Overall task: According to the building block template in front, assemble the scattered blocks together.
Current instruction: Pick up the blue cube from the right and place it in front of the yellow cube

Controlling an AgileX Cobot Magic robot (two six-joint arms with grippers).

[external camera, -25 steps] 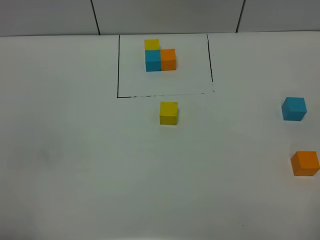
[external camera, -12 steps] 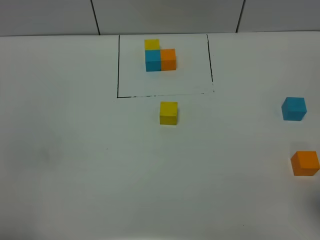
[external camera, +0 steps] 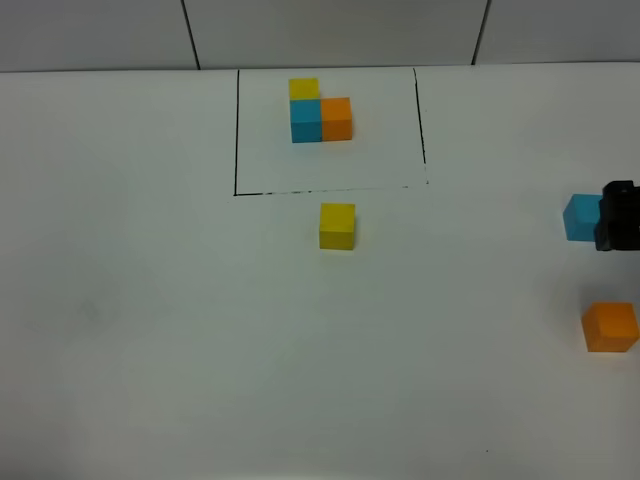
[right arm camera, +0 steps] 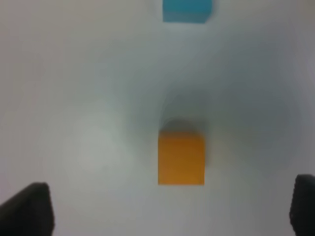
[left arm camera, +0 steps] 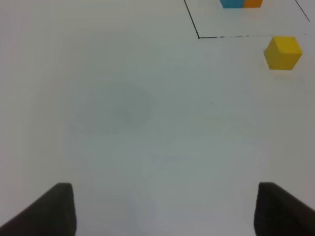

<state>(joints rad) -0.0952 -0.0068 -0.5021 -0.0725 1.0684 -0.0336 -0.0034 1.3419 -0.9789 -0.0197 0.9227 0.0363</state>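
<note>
The template (external camera: 320, 115) is a yellow, a blue and an orange cube in an L inside a thin black drawn frame at the back centre. The loose yellow cube (external camera: 337, 226) sits just in front of the frame and shows in the left wrist view (left arm camera: 283, 52). The loose blue cube (external camera: 579, 218) and the loose orange cube (external camera: 611, 327) sit at the far right. A black part of my right arm (external camera: 620, 215) covers the blue cube's right side. My right gripper (right arm camera: 167, 211) is open above the orange cube (right arm camera: 181, 157), with the blue cube (right arm camera: 187, 10) beyond. My left gripper (left arm camera: 165, 211) is open and empty.
The white table (external camera: 150, 300) carries only the cubes and the drawn frame (external camera: 236, 130). A tiled wall (external camera: 330, 30) runs behind it. The left gripper does not show in the exterior view.
A black part of my right arm has come into view at the right edge and now covers part of the blue cube. The cubes have not moved.
</note>
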